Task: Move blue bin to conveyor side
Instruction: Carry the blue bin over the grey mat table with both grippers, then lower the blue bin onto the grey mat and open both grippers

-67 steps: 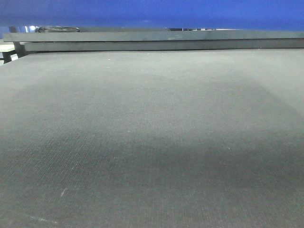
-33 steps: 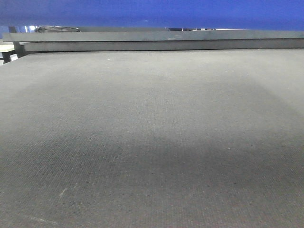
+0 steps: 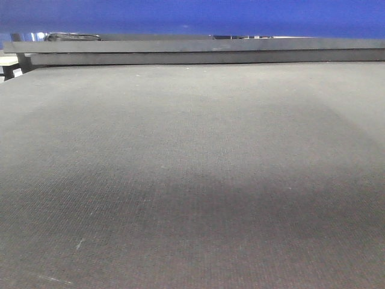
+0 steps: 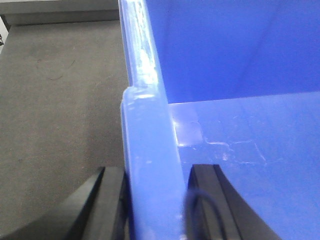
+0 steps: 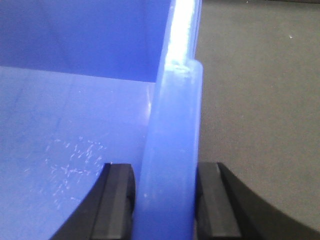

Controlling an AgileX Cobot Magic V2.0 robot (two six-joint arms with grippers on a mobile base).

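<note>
Blue bin: I see the blue bin point(image 3: 192, 15) as a glossy blue band along the 12 o'clock edge of my front view, above the far rail. Its bottom edge is in view, so I can tell that it hangs above the belt.
Conveyor: the conveyor point(image 3: 192, 168) fills the rest of that view with dark woven belt. Its raised edge rail point(image 3: 192, 46) runs across near 12 o'clock.
Left pincer: the left pincer point(image 4: 152, 202) is clenched on the bin's thickened rim at 6 o'clock in its wrist view. Its outer finger point(image 4: 107, 200) sits outside the wall and the other is inside, over the blue floor. Belt lies at 9 o'clock.
Right pincer: the right pincer point(image 5: 165, 200) grasps the rim the same way, with one black finger at 7 o'clock inside and one at 5 o'clock outside. Belt lies at 3 o'clock.
Bin interior: the floor is scuffed and the walls are smooth blue.
</note>
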